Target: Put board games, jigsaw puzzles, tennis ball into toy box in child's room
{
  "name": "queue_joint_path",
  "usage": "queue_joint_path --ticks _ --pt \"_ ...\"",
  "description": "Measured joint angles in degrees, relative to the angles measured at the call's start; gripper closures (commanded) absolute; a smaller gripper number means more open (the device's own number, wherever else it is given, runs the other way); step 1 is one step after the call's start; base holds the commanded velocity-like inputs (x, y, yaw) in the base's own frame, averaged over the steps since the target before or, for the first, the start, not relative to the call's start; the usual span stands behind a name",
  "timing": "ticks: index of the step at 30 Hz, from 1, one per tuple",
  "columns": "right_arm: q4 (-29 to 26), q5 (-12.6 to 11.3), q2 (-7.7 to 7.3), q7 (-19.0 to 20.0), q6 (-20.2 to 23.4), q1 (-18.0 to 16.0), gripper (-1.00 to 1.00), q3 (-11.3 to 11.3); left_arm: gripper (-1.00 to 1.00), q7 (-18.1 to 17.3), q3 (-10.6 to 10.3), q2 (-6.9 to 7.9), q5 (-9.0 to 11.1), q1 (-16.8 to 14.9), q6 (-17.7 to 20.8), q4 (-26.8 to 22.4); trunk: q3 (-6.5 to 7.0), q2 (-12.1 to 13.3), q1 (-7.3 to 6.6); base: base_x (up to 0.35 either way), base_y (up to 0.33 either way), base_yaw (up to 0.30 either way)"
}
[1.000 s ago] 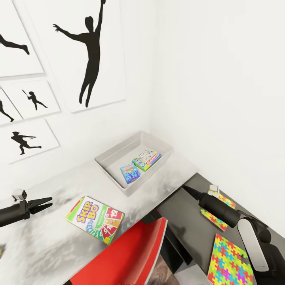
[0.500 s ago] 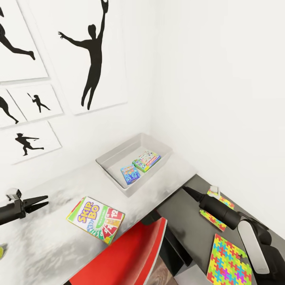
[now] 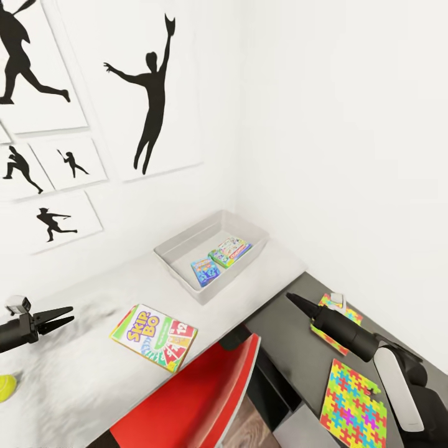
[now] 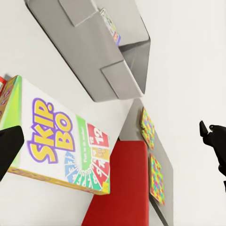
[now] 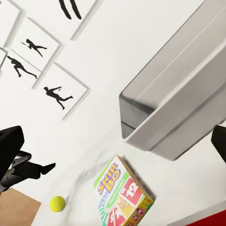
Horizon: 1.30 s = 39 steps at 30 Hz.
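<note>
The pale grey toy box (image 3: 176, 247) stands on the desk by the wall corner. In it lie a blue board game (image 3: 204, 271) and a greenish one (image 3: 230, 251). The Skip-Bo box (image 3: 154, 337) lies flat on the pale table (image 3: 261, 274), nearer me than the bin. My left gripper (image 3: 70, 314) hovers open, left of the Skip-Bo box. A tennis ball (image 3: 5, 387) sits at the far left edge. On the dark wing, my right gripper (image 3: 292, 300) is open above one jigsaw puzzle (image 3: 323, 334); a second puzzle (image 3: 354, 406) lies closer.
A red chair (image 3: 199, 398) is pushed under the desk front between the two arms. White walls with black silhouette prints (image 3: 152, 99) close the desk at the back and right. The right wrist view has the tennis ball (image 5: 57, 203) beside the Skip-Bo box (image 5: 123, 194).
The whole head view has shifted, bringing the tennis ball into view at the left edge. The objects on the desk have not moved. Both grippers stay about where they were.
</note>
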Motion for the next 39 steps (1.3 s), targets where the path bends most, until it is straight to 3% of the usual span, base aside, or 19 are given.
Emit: queue_joint_path --ticks 24,39 --pt "0.05 -0.04 0.0 0.01 -0.01 0.01 -1.0 0.0 -1.0 0.0 0.01 -0.18 -0.01 0.01 -0.16 -0.09 2.3 0.0 0.0 -0.011 0.0 -0.005" --pt "0.0 -0.16 0.0 0.0 -0.01 0.01 -1.0 -0.01 -1.0 0.0 0.0 -0.12 -0.02 0.0 -0.21 -0.19 3.63 0.01 0.0 -0.034 0.0 -0.145"
